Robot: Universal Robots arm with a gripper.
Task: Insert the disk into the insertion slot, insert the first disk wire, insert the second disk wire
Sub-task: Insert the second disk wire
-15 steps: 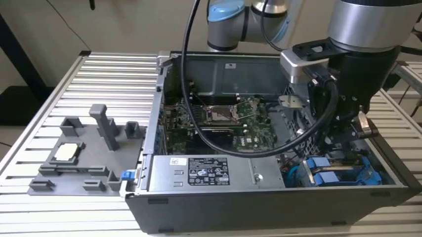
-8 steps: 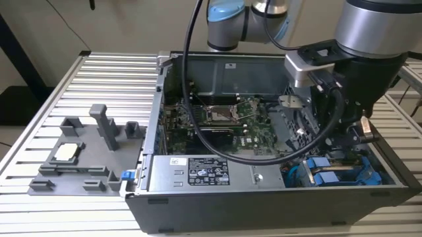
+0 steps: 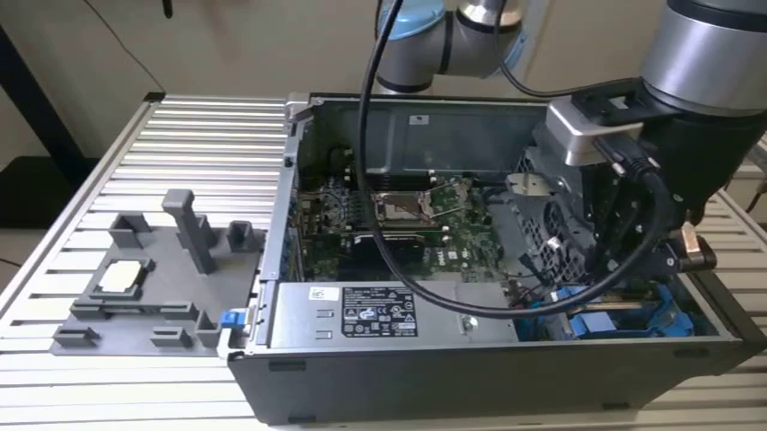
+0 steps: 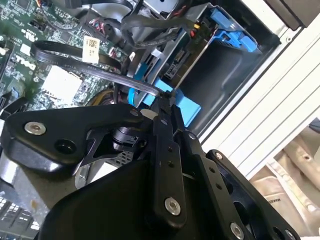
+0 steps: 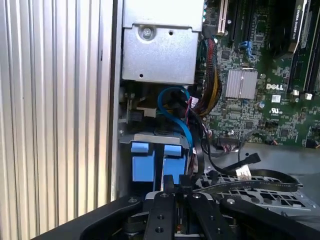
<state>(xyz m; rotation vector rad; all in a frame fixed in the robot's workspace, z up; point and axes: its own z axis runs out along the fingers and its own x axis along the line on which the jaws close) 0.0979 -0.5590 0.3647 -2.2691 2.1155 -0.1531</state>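
End effector (image 5: 175, 187) closed on disk (image 5: 172, 162) wire

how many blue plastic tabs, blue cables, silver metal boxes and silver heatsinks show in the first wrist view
blue plastic tabs: 2
blue cable: 1
silver metal box: 1
silver heatsink: 1
total: 5
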